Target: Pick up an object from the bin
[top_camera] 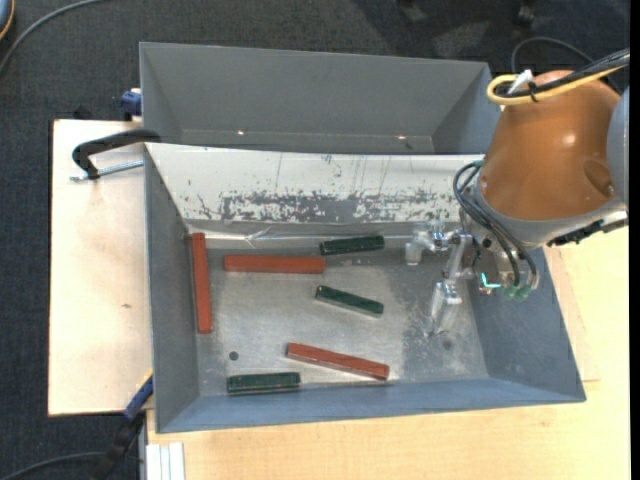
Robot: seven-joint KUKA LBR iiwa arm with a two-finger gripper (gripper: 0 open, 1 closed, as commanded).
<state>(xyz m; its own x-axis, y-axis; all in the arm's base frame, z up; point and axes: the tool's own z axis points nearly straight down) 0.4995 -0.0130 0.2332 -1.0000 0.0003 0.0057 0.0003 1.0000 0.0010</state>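
The gripper (441, 328) hangs low over the bare floor on the right side of the bin (530, 358). Whether it is open or closed cannot be told. The nearest thing is a dark green bar (349, 300), lying apart to its left.

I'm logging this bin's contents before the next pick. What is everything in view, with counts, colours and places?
Bin: 1, grey metal, centre of view.
Red bars: 3, red-brown; one along the left wall, one lying across near the far wall, one slanted near the front.
Green bars: 3, dark green; one by the far wall, one mid-floor, one front left.
Gripper: 1, silver, over bare floor at the bin's right side.
Wrist cover: 1, orange, above the bin's right rim.
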